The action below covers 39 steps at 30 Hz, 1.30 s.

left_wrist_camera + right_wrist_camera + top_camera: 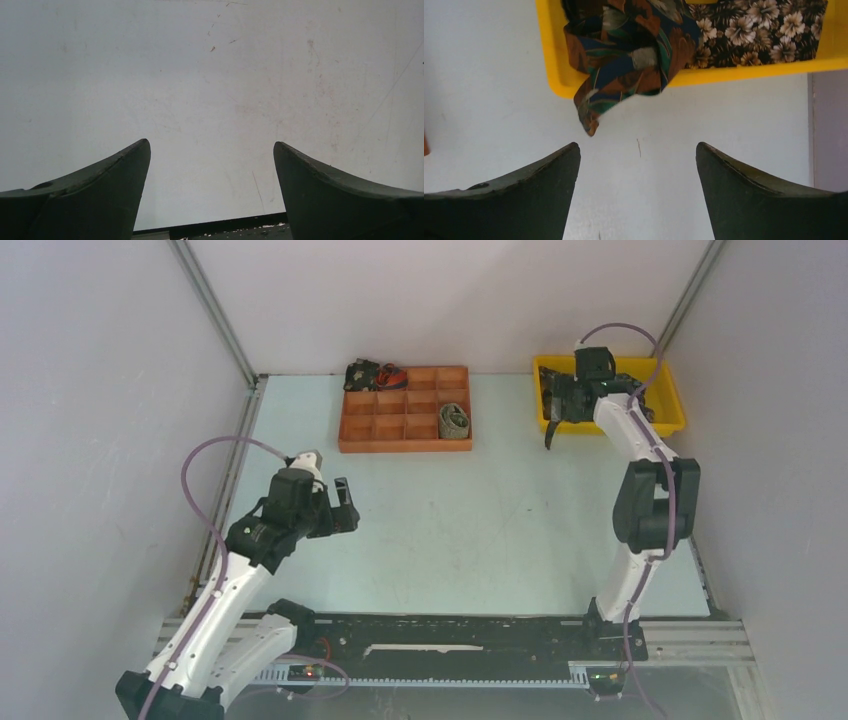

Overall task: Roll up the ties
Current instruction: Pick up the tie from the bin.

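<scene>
A dark rust, blue and green tie (624,55) lies in the yellow bin (553,75) and drapes over its front corner, with its pointed end (589,125) on the table. A dark floral tie (764,30) lies beside it in the bin. My right gripper (638,150) is open and empty, just short of the hanging end; in the top view it (556,408) hovers at the bin's (640,426) left part. My left gripper (335,502) is open and empty over bare table (212,145). An olive rolled tie (454,421) and a dark and red coil (375,374) sit in the orange tray (405,445).
The orange compartment tray stands at the back centre, the yellow bin at the back right. White walls with metal frame posts enclose the table on the left, back and right. A black rail (450,635) runs along the near edge between the arm bases.
</scene>
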Available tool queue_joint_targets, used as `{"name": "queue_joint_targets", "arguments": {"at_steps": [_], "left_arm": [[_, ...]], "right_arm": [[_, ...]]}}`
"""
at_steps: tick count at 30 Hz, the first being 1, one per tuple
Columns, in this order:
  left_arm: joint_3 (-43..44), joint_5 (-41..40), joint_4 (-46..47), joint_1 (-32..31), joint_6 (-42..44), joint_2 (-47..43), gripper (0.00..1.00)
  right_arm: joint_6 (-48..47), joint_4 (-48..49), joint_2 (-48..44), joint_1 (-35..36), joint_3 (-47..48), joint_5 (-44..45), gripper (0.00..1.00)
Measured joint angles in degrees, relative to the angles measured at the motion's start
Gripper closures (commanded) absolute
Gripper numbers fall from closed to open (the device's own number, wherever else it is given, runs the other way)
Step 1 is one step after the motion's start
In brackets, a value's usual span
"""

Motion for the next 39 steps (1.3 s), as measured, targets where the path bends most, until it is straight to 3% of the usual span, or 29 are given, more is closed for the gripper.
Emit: {"name": "queue_joint_targets", "arguments": {"at_steps": [14,21,32,34,39], "left_arm": [[0.00,0.26,-0.02,3.15,0.00,4.85,0.00],[0.00,0.39,-0.04,4.85,0.02,6.73,0.00],[0.00,0.39,-0.02,5.35,0.02,6.80,0.00],[0.00,0.35,-0.02,5.42,0.00,6.80,0.00],[0.00,0.28,-0.04,5.92,0.00,6.80,0.00]], "right_arm": [[-5.16,-3.23,19.54,-4.22,19.61,1.36,0.27],[-5.16,-4.28,24.13,-6.36,23.47,-2.54,0.38],[-0.22,-3.26,29.57,-9.55,30.91,-12.87,0.41],[0.83,-3.21,30.88,-10.25,32.04,-13.92,0.46],[3.06,-3.10,33.83,-11.45,34.03,-16.50,0.87]]}}
